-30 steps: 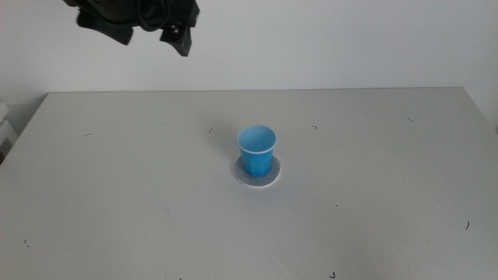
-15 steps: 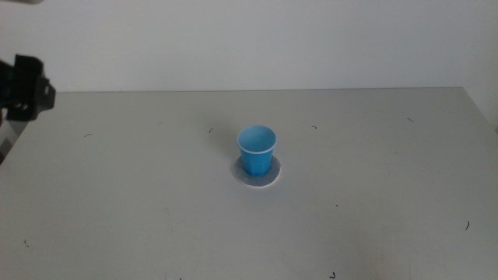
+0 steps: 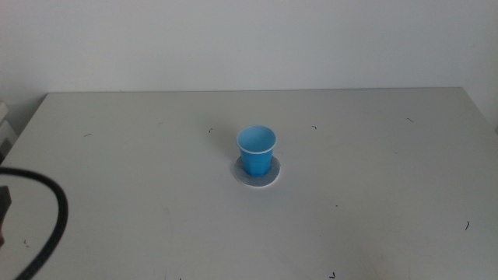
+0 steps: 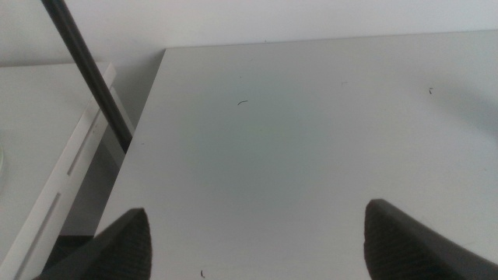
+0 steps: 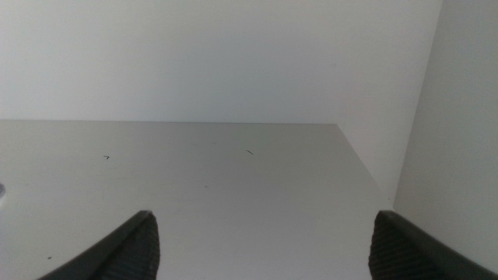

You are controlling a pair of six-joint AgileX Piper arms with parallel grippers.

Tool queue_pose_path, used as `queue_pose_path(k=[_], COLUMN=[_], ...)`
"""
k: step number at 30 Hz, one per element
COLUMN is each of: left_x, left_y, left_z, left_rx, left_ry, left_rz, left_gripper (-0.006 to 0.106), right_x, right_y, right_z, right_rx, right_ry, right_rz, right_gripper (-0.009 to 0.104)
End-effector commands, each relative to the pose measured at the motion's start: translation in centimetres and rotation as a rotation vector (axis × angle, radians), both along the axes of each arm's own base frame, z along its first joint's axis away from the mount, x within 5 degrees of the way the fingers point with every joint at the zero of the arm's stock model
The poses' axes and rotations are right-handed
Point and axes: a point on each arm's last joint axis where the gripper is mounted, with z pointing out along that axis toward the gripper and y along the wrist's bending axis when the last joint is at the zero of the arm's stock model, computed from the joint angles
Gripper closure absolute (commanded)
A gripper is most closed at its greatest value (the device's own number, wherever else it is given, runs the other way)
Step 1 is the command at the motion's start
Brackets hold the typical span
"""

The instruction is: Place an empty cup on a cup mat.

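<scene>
The blue cup (image 3: 256, 151) stands upright on the round grey cup mat (image 3: 268, 178) near the middle of the table (image 3: 373, 171) in the middle view. Nothing shows inside it. No gripper is near it. My left gripper (image 4: 261, 237) is open and empty; it is well above the table's left part, and neither cup nor mat shows in the left wrist view. My right gripper (image 5: 264, 237) is open and empty at the table's near side. Neither gripper shows in the middle view.
A black cable (image 3: 54, 214) loops in at the middle view's lower left corner. In the left wrist view a straight dark pole stands behind the table's left edge, with a white side unit (image 4: 47, 163) beyond. A wall (image 5: 459, 117) stands past the table's right edge.
The left arm has swung from the top of the middle view down the left side and almost out of it; only its cable and a dark bit of the arm show now. The cup and mat have not moved.
</scene>
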Motion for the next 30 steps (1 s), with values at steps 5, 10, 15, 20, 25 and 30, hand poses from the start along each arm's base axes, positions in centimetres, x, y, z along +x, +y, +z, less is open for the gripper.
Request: queue_pose_path(k=[5, 10, 15, 20, 25, 30], left_x=[-2.6, -4.3, -5.3, -5.6, -5.4, -5.3], left_y=[0.0, 0.0, 0.0, 0.0, 0.0, 0.0], left_z=[-2.0, -4.6, -6.7, -8.3, -9.3, -10.0], left_rx=[-0.03, -0.029, -0.065, -0.087, -0.087, -0.086], left_ry=[-0.152, -0.193, -0.234, -0.243, -0.209, -0.183], left_rz=[0.008, 0.008, 0.017, 0.024, 0.025, 0.027], left_gripper=[-0.005, -0.005, -0.005, -0.005, -0.005, -0.005], right_x=[-0.2, -0.2, -0.2, -0.2, -0.2, -0.2], right_y=[0.0, 0.0, 0.0, 0.0, 0.0, 0.0], right_z=[1.2, 1.2, 1.2, 1.2, 1.2, 1.2], right_rx=[-0.023, -0.023, -0.023, -0.023, -0.023, -0.023], right_ry=[-0.108, -0.108, -0.108, -0.108, -0.108, -0.108], right_rz=[0.004, 0.004, 0.004, 0.004, 0.004, 0.004], right_gripper=[0.001, 0.001, 0.001, 0.001, 0.001, 0.001])
